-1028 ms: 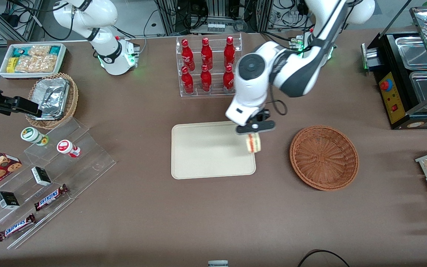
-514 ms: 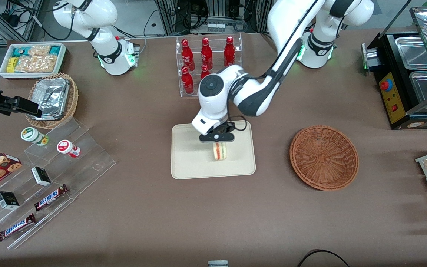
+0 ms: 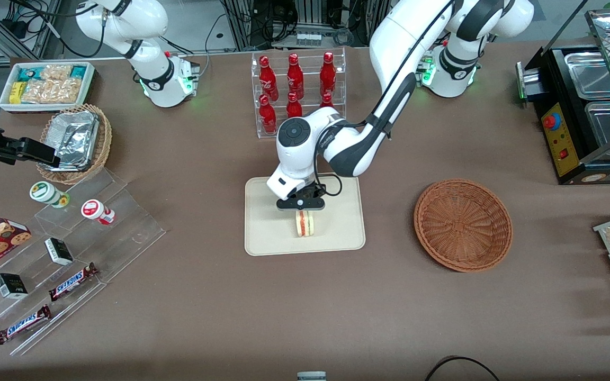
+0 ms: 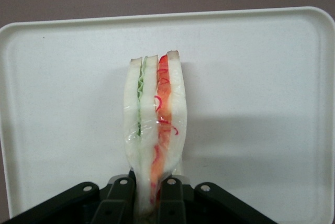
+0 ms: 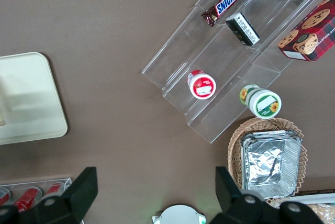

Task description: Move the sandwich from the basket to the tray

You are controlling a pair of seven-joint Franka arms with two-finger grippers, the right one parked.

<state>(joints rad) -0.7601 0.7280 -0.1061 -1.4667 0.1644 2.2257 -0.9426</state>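
Jaws clamped on the sandwich (image 3: pixel 305 224) — the gripper (image 3: pixel 301 207) holds it over the tray (image 3: pixel 268 233), with the basket (image 3: pixel 463 225) well apart, toward the working arm's end.

You are looking at a robotics lab dressed up as a snack shop. At the upper edge of the front view, cable bundles (image 3: pixel 313 21) and equipment racks stand past the brown table (image 3: pixel 305 296). On it sit shop goods: a clear rack of red bottles (image 3: pixel 297 92) at upper centre, chocolate bars (image 3: pixel 72 280) on acrylic steps at lower left, and a hot-food warmer (image 3: pixel 591 111) at upper right.
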